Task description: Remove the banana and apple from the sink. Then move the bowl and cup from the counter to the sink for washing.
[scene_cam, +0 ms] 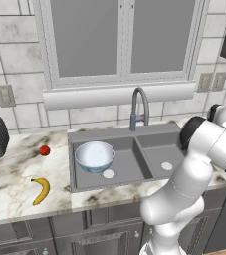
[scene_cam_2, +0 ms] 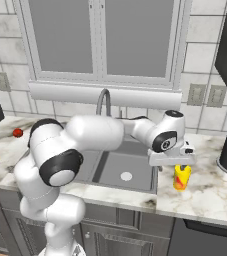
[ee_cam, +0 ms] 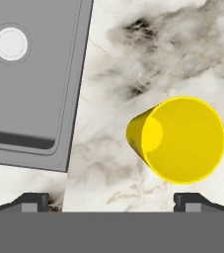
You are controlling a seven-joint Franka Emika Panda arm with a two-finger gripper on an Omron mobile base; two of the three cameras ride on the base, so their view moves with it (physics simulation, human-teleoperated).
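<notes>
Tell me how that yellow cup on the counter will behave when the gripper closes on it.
The yellow cup looks rigid and empty, so probably light. It stands taller than wide on the smooth marble counter, so an off-centre touch by the open gripper above it might tip it or slide it. Its glossy tapered wall may prove slippery.

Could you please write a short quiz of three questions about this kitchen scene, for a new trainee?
1. True or false: the bowl sits inside the sink.
2. Which two things lie on the counter left of the sink? A) banana and apple B) cup and apple C) bowl and banana
3. Fill in: the open gripper is above the yellow ____.

Key: 1 true; 2 A; 3 cup.
</notes>
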